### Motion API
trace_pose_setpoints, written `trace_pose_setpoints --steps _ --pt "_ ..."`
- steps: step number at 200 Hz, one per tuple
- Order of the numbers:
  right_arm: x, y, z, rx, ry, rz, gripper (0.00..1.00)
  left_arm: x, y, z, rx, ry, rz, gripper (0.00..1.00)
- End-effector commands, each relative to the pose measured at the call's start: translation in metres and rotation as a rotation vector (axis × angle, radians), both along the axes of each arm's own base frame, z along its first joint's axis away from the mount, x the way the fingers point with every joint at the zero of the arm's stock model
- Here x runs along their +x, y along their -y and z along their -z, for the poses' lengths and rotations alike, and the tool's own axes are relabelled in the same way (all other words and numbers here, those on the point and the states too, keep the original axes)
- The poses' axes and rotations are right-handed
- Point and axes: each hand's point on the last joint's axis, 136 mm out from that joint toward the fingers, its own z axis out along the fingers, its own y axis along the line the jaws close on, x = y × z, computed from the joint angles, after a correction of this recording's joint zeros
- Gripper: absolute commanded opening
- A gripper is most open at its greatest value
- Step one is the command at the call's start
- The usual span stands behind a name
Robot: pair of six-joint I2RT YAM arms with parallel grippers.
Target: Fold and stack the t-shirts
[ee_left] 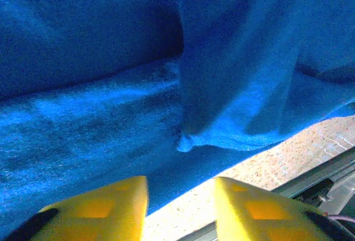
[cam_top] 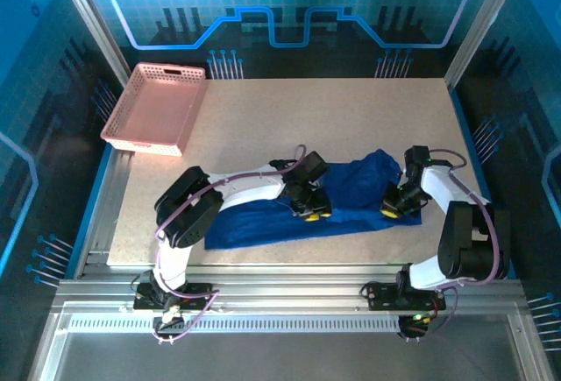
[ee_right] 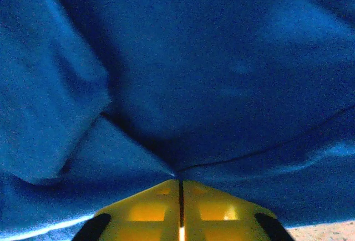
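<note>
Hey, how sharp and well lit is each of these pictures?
Top view: sharp, evenly lit, t-shirt crisp. Left wrist view: grainy, cloth soft, dark shadow beside the fold. Right wrist view: dim, grainy, deep shadows in the creases.

The left arm [cam_top: 188, 210] is rising from its base at the near left and reaching rightward across the table, its left gripper [cam_top: 311, 213] [ee_left: 180, 188] pointing down with the yellow fingers [ee_left: 111, 208] standing apart and nothing between them. The right arm [cam_top: 460, 241] is folding up from the near right and bending back inward. Its right gripper [cam_top: 392, 212] [ee_right: 180, 183] is pointing down with the fingers pressed almost together, pinching a fold of the blue t-shirt [ee_right: 222, 86] at their tips.
</note>
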Motion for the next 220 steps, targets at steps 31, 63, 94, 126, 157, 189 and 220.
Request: trace_pose_setpoints --steps 31,63,94,126,157,189,220 --pt "0.024 0.008 -0.049 -0.046 0.14 0.029 0.47 0.041 -0.034 -0.078 0.01 0.229 -0.102 0.71" --pt "0.078 0.004 -0.08 -0.006 0.311 -0.034 0.59 0.084 -0.083 -0.102 0.039 0.323 -0.211 0.76" --pt "0.131 0.005 -0.076 0.017 0.334 -0.071 0.57 0.118 -0.127 -0.09 0.054 0.346 -0.285 0.75" --pt "0.169 0.009 -0.055 0.035 0.308 -0.069 0.54 0.137 -0.173 -0.066 0.093 0.335 -0.38 0.74" --pt "0.185 0.009 -0.035 0.045 0.267 -0.078 0.52 0.143 -0.199 -0.044 0.133 0.304 -0.414 0.72" --pt "0.197 0.004 -0.017 0.063 0.246 -0.09 0.48 0.144 -0.211 -0.023 0.151 0.275 -0.431 0.72" --pt "0.203 0.004 -0.002 0.06 0.2 -0.062 0.21 0.142 -0.224 -0.001 0.191 0.226 -0.464 0.7"
